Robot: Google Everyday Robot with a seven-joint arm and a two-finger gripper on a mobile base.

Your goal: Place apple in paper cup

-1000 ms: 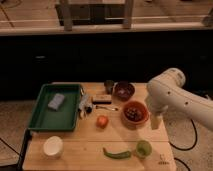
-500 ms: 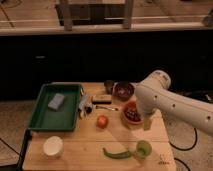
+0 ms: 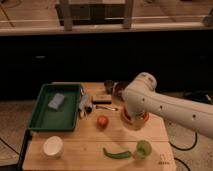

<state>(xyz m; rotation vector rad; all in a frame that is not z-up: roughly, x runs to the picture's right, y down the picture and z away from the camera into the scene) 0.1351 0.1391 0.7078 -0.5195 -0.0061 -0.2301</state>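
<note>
A small red-orange apple (image 3: 102, 121) lies on the wooden table (image 3: 85, 150), near its middle. A white paper cup (image 3: 52, 146) stands at the table's front left, well apart from the apple. My white arm (image 3: 165, 107) reaches in from the right, and its gripper (image 3: 131, 116) hangs low over a red bowl (image 3: 136, 121), just right of the apple. The gripper end is mostly hidden by the arm's own body.
A green tray (image 3: 46, 116) with a blue sponge (image 3: 56, 101) sits at the left. A green chili (image 3: 116, 153) and a green cup (image 3: 143, 147) lie at the front. Dark bowls (image 3: 116, 88) and small items (image 3: 102, 98) stand at the back.
My arm has shifted a little left, from the red bowl's right edge to over the bowl, closer to the apple. The apple and cup have not moved.
</note>
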